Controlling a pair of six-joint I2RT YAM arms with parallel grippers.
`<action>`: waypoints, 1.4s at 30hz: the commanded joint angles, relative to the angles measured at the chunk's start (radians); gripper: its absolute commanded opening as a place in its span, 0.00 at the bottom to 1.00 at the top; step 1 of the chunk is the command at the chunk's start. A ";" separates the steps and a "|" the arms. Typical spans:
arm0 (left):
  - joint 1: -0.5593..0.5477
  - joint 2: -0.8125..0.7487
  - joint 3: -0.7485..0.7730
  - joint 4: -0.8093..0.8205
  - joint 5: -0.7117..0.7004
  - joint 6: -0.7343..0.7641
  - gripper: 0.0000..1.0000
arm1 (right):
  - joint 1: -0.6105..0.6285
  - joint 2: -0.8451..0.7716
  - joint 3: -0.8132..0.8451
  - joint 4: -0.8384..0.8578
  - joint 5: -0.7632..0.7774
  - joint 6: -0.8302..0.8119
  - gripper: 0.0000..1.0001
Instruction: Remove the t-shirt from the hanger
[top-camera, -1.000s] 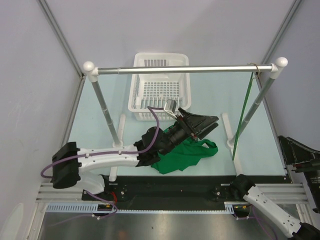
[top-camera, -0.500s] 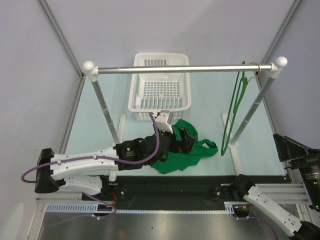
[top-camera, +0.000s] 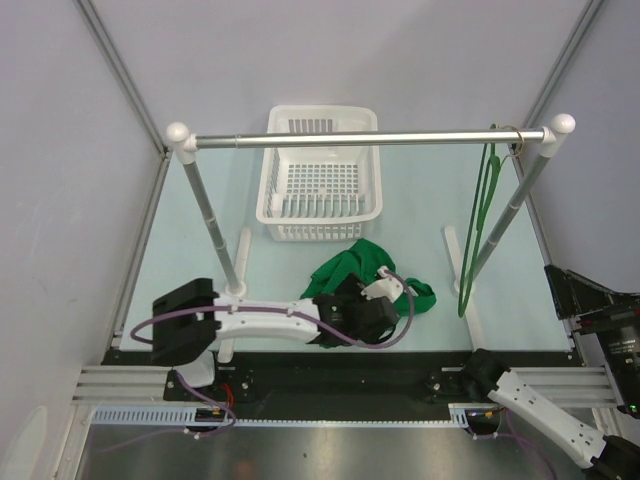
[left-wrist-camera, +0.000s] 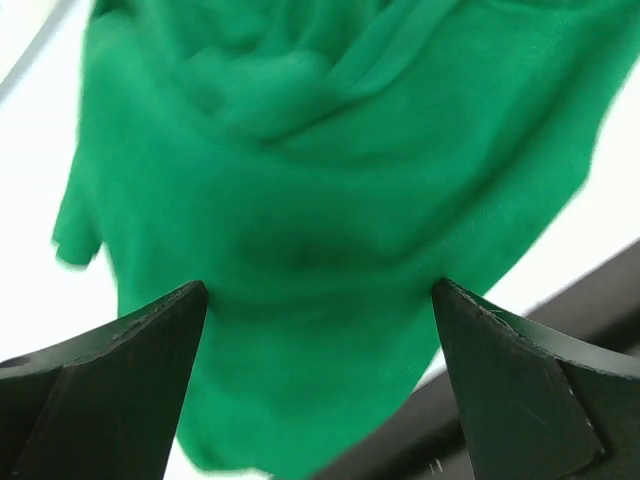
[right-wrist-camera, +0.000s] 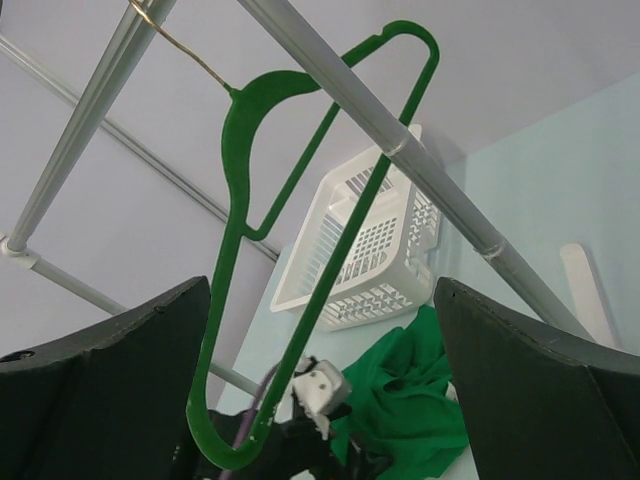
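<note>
Left pincer (left-wrist-camera: 318, 290) hovers released over the t-shirt (left-wrist-camera: 300, 150); right pincer (right-wrist-camera: 320, 285) is released too, holding nothing. The t-shirt looks light, limp and unbreakable: pinch a raised fold, centre frame.

The t-shirt (top-camera: 345, 268) lies on table (top-camera: 420, 200) before basket (top-camera: 320, 230); hanger (right-wrist-camera: 262, 92) on rail (top-camera: 350, 139).

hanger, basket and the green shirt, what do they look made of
hanger: looks like moulded green plastic, smooth, slightly glossy; its hook is thin brassy wire, probably metal. basket: white rigid plastic, slotted grid walls. t-shirt: soft matte cloth, crumpled in folds; weave too blurred to tell.
</note>
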 joint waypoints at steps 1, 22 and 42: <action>0.050 0.119 0.130 0.008 0.097 0.189 1.00 | 0.007 -0.017 0.002 0.001 0.024 0.003 1.00; 0.217 0.219 0.064 0.090 0.430 0.123 0.38 | 0.046 -0.030 -0.022 -0.008 0.073 0.006 1.00; 0.259 -0.284 -0.103 0.563 0.366 -0.315 0.00 | 0.076 -0.025 -0.013 -0.020 0.108 0.011 0.99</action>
